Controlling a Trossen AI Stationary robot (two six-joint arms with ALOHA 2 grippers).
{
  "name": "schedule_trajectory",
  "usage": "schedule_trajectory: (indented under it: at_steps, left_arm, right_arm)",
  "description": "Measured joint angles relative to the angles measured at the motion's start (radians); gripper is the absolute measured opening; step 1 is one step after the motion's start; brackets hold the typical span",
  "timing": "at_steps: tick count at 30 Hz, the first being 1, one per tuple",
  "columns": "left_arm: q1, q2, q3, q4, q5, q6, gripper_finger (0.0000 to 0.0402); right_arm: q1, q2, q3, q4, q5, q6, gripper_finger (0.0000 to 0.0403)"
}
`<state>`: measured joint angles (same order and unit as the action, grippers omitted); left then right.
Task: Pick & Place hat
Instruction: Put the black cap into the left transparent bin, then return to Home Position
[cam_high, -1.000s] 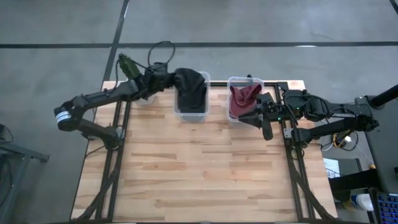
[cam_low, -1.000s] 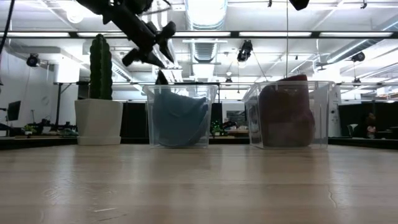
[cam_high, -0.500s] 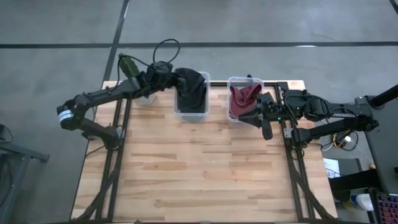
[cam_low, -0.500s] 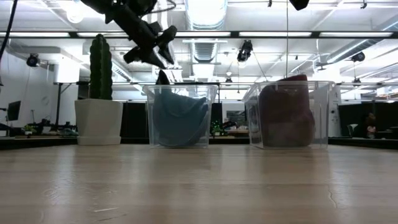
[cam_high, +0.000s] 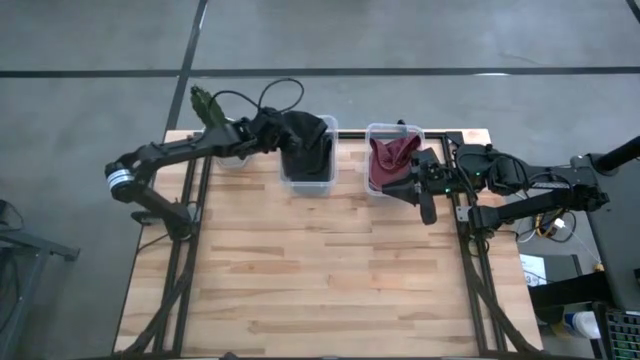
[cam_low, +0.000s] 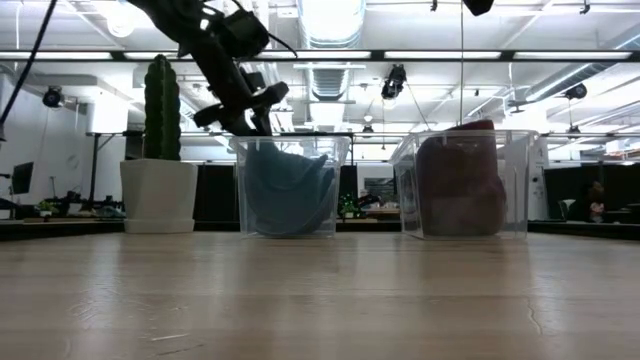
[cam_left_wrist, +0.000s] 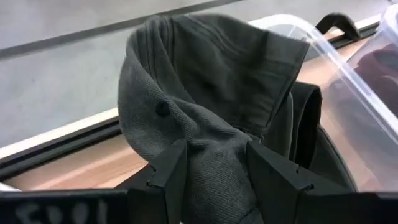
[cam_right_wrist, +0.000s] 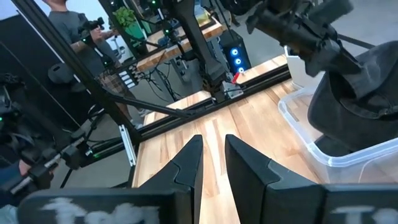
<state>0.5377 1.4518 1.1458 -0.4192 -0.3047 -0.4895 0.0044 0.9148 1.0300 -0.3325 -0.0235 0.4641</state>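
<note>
A dark grey hat (cam_high: 308, 140) lies heaped in the left clear bin (cam_high: 307, 182), with a fold rising above the rim (cam_low: 262, 126). My left gripper (cam_left_wrist: 214, 149) is open. It slants down over the bin's left far corner (cam_high: 272, 128), and its two fingers straddle that raised fold. A dark red hat (cam_high: 390, 158) fills the right clear bin (cam_high: 395, 127). My right gripper (cam_right_wrist: 213, 140) hangs in the air by that bin's right side (cam_high: 420, 192). A narrow gap shows between its fingers and nothing is in it. My left gripper has the hat's raised fold (cam_left_wrist: 214, 162) between its two fingers, below the crown button (cam_left_wrist: 163, 109). The cloth fills the gap. I cannot tell whether the fingers (cam_left_wrist: 171, 171) touch it. They come slanting down from the table's left side. The hat rests in the bin.
A cactus in a white pot (cam_low: 160, 150) stands at the table's far left corner, just left of my left arm. Both bins sit along the far edge. The wooden tabletop (cam_high: 320, 270) spreads out toward the near edge.
My left gripper has come down, tipping its fingers further downward until they straddle the hat's raised fold. The gap between its fingers looks the same. The hat has stayed where it was.
</note>
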Motion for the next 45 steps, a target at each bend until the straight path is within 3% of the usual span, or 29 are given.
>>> schedule_trajectory:
  at_steps: [12, 19, 33, 45]
  left_arm:
    - [-0.002, 0.127, 0.066, 0.001, 0.084, -0.004, 0.0158]
    - [-0.003, 0.136, 0.080, -0.014, 0.090, 0.006, 0.0158]
    - [-0.036, -0.040, 0.079, -0.056, 0.079, -0.009, 0.0158]
    - [-0.234, -0.242, 0.079, -0.054, 0.077, -0.024, 0.0158]
  right_arm:
    - [0.000, 0.003, -0.001, 0.002, 0.000, 0.000, 0.0063]
    - [0.000, 0.003, -0.002, 0.002, 0.000, -0.001, 0.0063]
    - [0.000, 0.003, -0.004, 0.000, 0.000, -0.004, 0.0063]
    - [0.000, -0.020, -0.004, -0.003, -0.003, -0.064, 0.0063]
